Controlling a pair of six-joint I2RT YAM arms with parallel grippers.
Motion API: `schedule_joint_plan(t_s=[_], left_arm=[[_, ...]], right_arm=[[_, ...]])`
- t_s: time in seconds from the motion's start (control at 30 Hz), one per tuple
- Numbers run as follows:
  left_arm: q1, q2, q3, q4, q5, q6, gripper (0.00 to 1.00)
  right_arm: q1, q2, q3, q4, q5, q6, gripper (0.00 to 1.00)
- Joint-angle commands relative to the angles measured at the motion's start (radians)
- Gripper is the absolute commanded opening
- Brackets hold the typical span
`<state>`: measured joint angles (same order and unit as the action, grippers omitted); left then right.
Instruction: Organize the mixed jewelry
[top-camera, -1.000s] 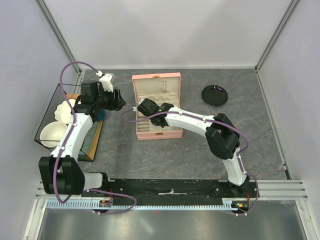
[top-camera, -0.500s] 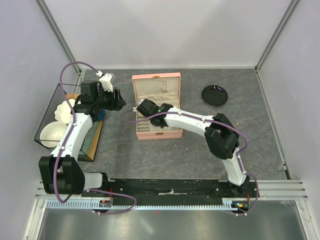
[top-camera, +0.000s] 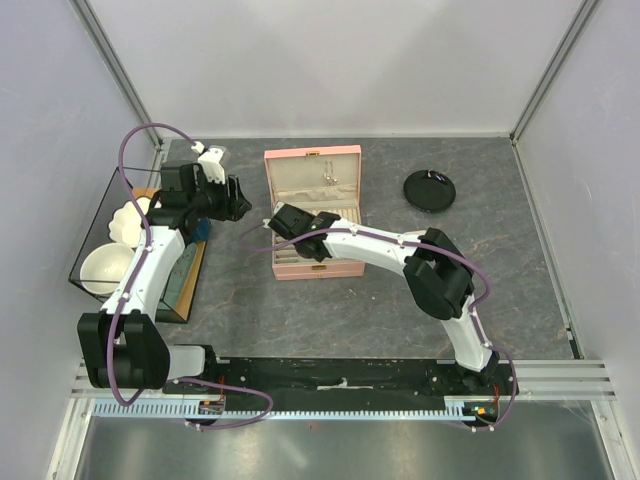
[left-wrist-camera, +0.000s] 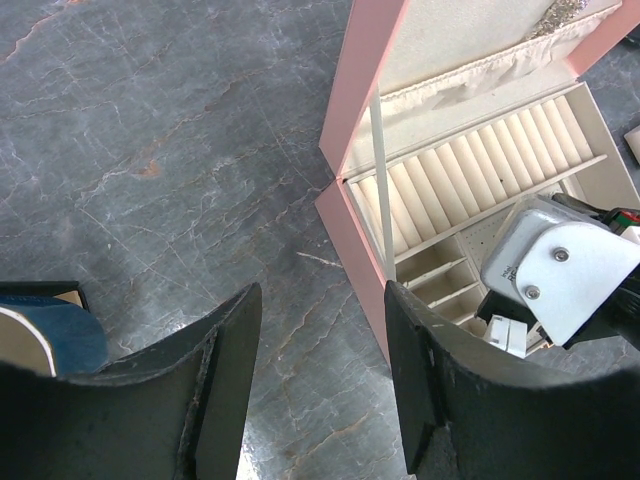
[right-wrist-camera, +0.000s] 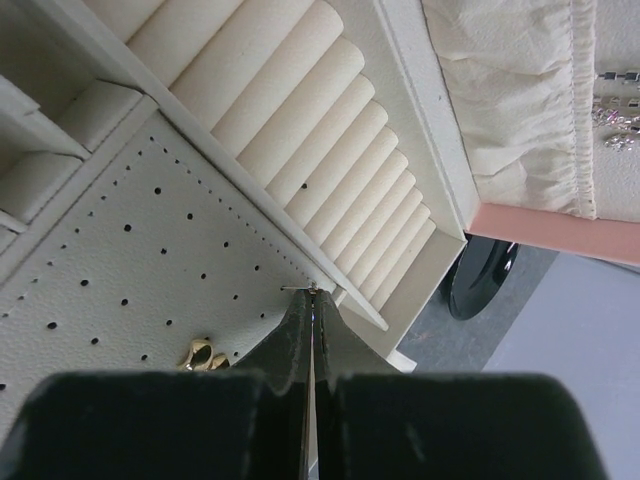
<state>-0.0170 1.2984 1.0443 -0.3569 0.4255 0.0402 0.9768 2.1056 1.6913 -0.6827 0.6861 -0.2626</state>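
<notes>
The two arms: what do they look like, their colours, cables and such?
The left arm and right arm both have white links, black joints and black bases. A thin purple cable loops along each. The jaws are matte black and taper; a white plate with two screws sits by the right ones.

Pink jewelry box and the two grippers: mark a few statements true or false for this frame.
The pink box stands open. True.
The right gripper is shut on a tiny metal piece over the box. True.
The left gripper holds a chain. False: it is open and empty over the table.
The perforated panel is bare. False: a small gold piece lies on it.
The black disc lies inside the box. False: it lies on the table, right of the box.
</notes>
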Motion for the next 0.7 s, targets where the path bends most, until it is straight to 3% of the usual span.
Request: schedule_joint_plan(t_s=[0.0,0.67], left_arm=[[0.006,-0.007,0.023,0.035,0.029,-0.031,0.59],[0.015,-0.013,0.020,0.033,0.027,-0.031,0.59]], right_arm=[[0.014,0.008,0.037,-0.021,0.027,0.002,0.00],[0.057,0.022,0.042,-0.035,0.078,0.011,0.00]])
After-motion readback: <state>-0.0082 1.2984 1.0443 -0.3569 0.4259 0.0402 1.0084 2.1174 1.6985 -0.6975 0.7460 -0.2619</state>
